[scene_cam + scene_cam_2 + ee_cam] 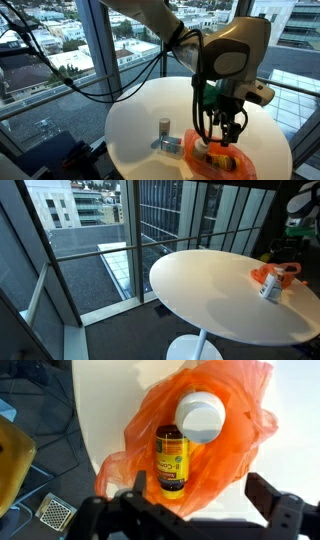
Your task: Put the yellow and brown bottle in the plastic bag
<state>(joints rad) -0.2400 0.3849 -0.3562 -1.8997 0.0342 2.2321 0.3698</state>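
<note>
The yellow and brown bottle (172, 460) lies on its side on the crinkled orange plastic bag (225, 455), brown end pointing away from me. I cannot tell whether it is inside the bag or on top of it. In an exterior view the bag (216, 161) sits on the round white table with a bit of yellow (214, 156) showing in it. My gripper (203, 495) is open and empty, just above the bag, with the bottle by its left finger. It hangs over the bag in an exterior view (222, 128). The bag also shows at the table's far side (263, 275).
A round white-capped item (200, 415) rests in the bag beyond the bottle. A grey-silver cylinder (165, 128) stands on the table (130, 120) beside the bag, and also shows in front of it (270, 288). Glass windows and a railing surround the table (200, 290).
</note>
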